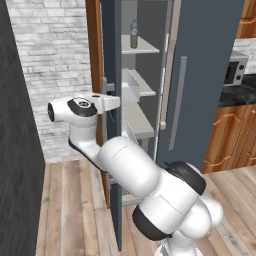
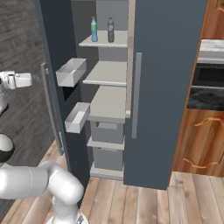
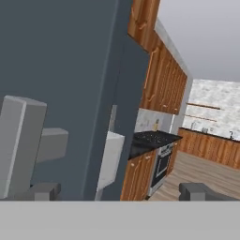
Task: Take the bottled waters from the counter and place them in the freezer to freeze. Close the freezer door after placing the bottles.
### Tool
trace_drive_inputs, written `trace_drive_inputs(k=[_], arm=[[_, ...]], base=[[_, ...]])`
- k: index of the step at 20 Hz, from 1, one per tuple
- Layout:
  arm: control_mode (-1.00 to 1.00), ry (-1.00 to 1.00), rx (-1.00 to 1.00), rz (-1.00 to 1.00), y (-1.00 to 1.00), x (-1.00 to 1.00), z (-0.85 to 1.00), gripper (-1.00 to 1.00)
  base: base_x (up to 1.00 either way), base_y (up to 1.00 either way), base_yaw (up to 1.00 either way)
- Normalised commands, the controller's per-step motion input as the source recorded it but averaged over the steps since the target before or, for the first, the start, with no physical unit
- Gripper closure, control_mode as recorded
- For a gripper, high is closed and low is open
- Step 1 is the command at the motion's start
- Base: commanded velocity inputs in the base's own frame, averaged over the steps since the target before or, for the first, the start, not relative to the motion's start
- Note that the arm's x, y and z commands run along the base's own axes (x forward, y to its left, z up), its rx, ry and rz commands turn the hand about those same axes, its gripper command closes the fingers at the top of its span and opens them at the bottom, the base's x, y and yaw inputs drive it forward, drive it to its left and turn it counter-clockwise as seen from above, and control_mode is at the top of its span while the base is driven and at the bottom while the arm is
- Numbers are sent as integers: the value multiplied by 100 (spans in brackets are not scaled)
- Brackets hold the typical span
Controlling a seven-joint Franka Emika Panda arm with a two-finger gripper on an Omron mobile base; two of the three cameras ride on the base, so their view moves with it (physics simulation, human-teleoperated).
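Both bottled waters stand upright on the freezer's top shelf: the clear bluish one (image 2: 94,29) and the greyish one (image 2: 110,29), the latter also seen from the left (image 1: 134,34). The freezer door (image 2: 57,48) stands wide open, with white bins (image 2: 71,72) on its inner side. My gripper (image 1: 116,103) (image 2: 27,80) (image 3: 122,192) is open and holds nothing. It hovers at the door's outer face, close beside the grey bar handle (image 3: 22,145) (image 2: 49,109), with the door's edge ahead between the fingertips (image 3: 42,191). The black counter (image 2: 205,98) (image 3: 152,138) lies to the right.
The fridge's other slate-blue door (image 1: 205,75) is shut, its bar handle (image 2: 136,94) facing me. A silver microwave (image 1: 235,70) sits on the counter above brown cabinets (image 1: 232,135). A dark wall (image 1: 17,150) bounds the left. Wooden floor (image 1: 75,210) lies open before the door.
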Motion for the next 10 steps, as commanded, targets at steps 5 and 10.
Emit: trace_drive_inputs(k=[5,10], arm=[[-100,0,-2,-4,0,48,-5,-100],[-100,0,-1,-1,-6,38,-5,-100]], base=[[0,0,0],[0,0,0]])
